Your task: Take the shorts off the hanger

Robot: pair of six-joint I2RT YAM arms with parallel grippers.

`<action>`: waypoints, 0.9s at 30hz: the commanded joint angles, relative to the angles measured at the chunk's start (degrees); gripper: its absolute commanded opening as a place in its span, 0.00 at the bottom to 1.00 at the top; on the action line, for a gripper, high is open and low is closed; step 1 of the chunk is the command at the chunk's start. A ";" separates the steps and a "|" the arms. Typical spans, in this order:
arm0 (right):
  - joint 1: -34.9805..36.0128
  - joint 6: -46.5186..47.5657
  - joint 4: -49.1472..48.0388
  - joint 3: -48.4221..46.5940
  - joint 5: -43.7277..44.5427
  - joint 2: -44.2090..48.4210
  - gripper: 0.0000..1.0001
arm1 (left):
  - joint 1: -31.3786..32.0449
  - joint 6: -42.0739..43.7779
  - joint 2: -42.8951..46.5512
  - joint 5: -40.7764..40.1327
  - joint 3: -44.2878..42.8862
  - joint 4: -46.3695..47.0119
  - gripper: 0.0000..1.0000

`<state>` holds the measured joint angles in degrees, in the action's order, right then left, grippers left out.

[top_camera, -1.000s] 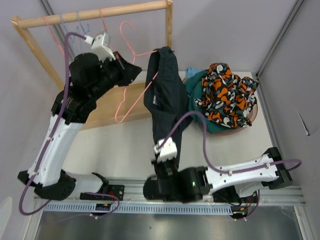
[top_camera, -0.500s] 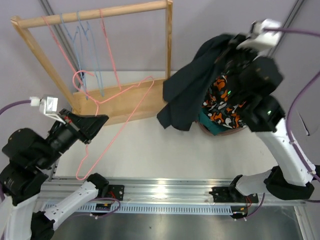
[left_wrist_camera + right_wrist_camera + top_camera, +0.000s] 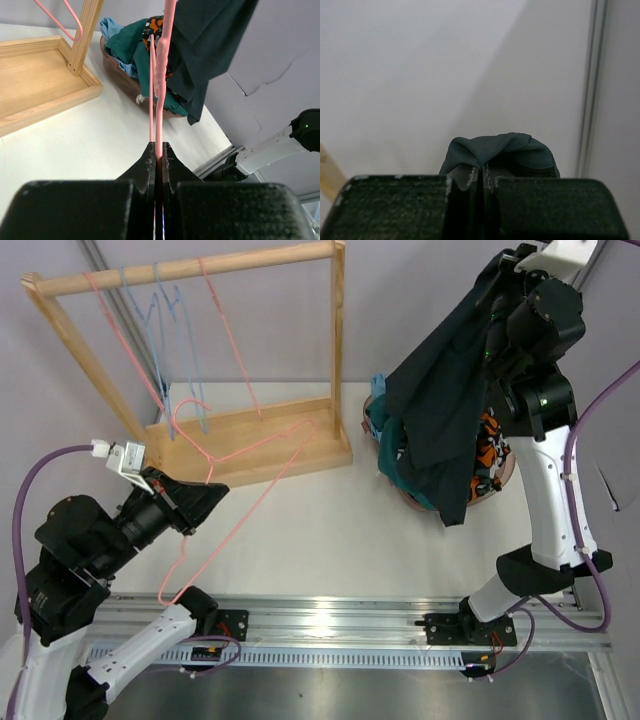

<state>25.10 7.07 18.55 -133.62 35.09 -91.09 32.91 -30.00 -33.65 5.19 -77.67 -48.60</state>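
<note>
My right gripper is shut on the black shorts, whose bunched cloth shows between its fingers. It holds them high at the right, and they hang down over the basket. In the basket lie the patterned shorts, the dark teal shorts and the light blue shorts. No grey shorts are in view. My left gripper is shut on a bare pink hanger at the left. In the left wrist view the hanger wire runs out from between the closed fingers.
The wooden rack stands at the back left on a tray-like base. Blue hangers and pink hangers hang empty from its rod. An aluminium rail runs along the near edge.
My right arm has lifted the black shorts higher and further right, over the basket. My left gripper has shifted left and down with the pink hanger, toward the near edge.
</note>
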 commanded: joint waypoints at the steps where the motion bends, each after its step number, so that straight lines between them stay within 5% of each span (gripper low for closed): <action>1: -6.18 -5.48 -0.52 4.05 -6.17 2.31 0.00 | 0.40 1.35 -0.45 1.40 0.23 2.63 0.00; 9: -14.37 -21.55 -11.50 47.44 -15.48 12.87 0.00 | 0.32 2.05 -2.56 1.40 0.50 4.82 0.00; 16: -12.71 -41.33 -26.35 89.68 -18.31 22.27 0.00 | 0.32 3.37 -9.84 -0.88 -4.50 7.11 0.00; 20: -11.48 -48.10 -34.62 101.70 -19.97 17.64 0.00 | 0.40 4.16 -14.77 -2.90 -8.90 9.04 0.00; 27: -11.39 -49.79 -38.15 103.83 -26.29 5.14 0.00 | 0.32 7.41 -29.00 -7.80 -22.51 9.23 0.00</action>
<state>13.10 -40.45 -21.19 -30.87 15.81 -81.14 32.97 -25.56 -58.06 1.50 -93.89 -42.57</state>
